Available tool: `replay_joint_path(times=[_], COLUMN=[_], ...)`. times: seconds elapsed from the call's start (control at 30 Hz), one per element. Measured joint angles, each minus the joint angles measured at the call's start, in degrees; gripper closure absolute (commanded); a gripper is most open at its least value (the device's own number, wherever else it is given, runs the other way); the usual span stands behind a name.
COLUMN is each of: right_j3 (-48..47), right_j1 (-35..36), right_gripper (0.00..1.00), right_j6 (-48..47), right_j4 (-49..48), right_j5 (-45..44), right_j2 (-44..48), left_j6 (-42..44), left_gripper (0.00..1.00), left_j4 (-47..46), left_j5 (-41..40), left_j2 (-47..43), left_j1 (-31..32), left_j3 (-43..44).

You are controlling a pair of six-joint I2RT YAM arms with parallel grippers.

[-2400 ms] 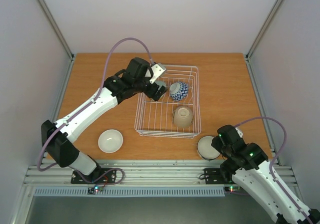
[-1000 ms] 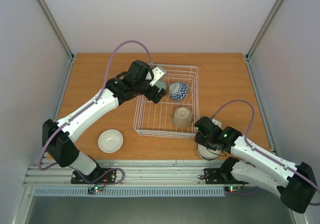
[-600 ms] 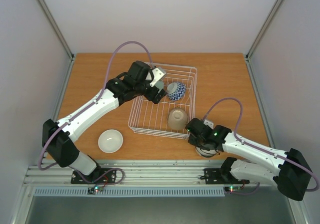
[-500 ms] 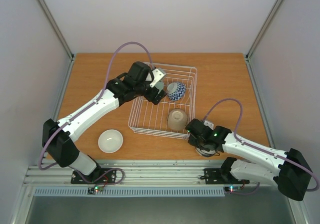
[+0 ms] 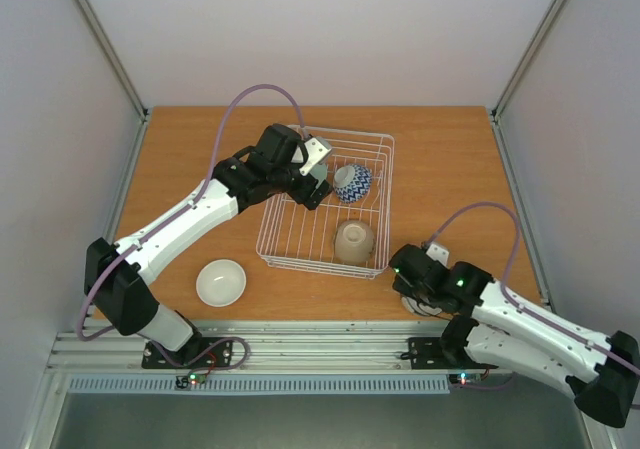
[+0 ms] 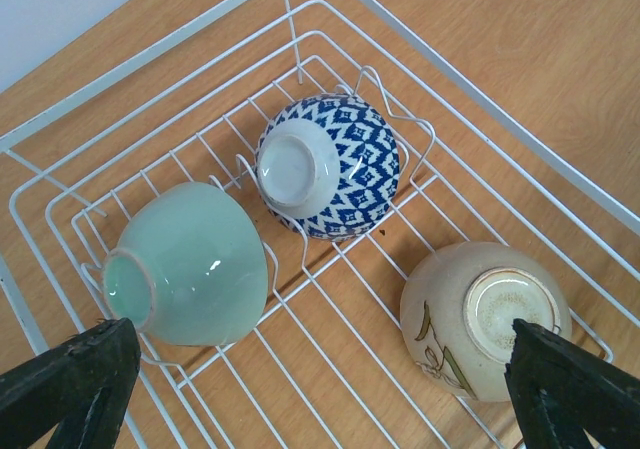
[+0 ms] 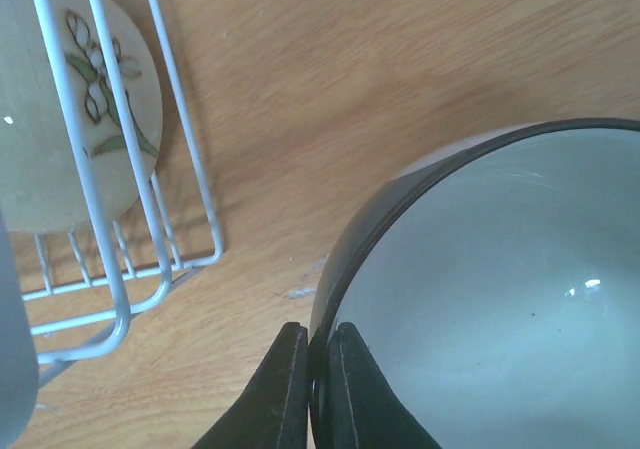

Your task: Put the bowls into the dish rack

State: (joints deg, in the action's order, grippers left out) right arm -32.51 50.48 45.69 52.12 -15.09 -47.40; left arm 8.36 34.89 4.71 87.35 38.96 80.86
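The white wire dish rack holds three bowls: a mint one, a blue patterned one and a beige flowered one, all lying bottom-up or on their sides. My left gripper hovers open above them, holding nothing. My right gripper is shut on the near rim of a dark-rimmed grey bowl, which rests on the table right of the rack's near corner. A white bowl sits upright on the table at front left.
The rack sits skewed in the middle of the wooden table. The beige bowl lies just behind the rack wires close to my right gripper. Grey walls enclose the table on three sides.
The right gripper's jaws have closed onto the grey bowl's rim, and that arm has swung back to the right. The rack was nudged left and skewed. The left arm stayed put.
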Motion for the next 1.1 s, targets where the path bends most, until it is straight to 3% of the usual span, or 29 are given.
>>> replay_joint_path(times=[0.23, 0.4, 0.53, 0.8, 0.93, 1.1], right_j3=[-9.77, -17.66, -19.96, -20.22, -22.47, -20.61], right_j1=[0.0, 0.0, 0.0, -3.87, -12.61, -28.74], right_gripper=[0.99, 0.99, 0.99, 0.99, 0.99, 0.99], right_j6=[-6.71, -18.03, -27.21, -38.49, -38.58, -34.14], right_j4=[10.38, 4.7, -3.78, -20.52, -23.71, -34.16], right_j5=[-8.59, -11.82, -10.73, 4.33, 15.19, 36.0], right_j2=[11.47, 18.67, 17.42, 8.79, 1.84, -5.68], left_j6=[0.0, -0.15, -0.46, -0.46, -0.44, -0.44], left_gripper=[0.01, 0.01, 0.01, 0.01, 0.01, 0.01], left_j4=[-0.2, -0.42, -0.42, -0.94, -1.31, -1.79], left_j5=[0.02, 1.25, 3.61, 5.88, 6.21, 6.54], left_j2=[0.0, -0.02, -0.15, -3.04, -4.74, -6.82], left_j1=[0.0, 0.0, 0.0, 0.0, 0.0, -0.07], left_j3=[-0.07, -0.09, -0.09, -1.44, -2.32, -3.15])
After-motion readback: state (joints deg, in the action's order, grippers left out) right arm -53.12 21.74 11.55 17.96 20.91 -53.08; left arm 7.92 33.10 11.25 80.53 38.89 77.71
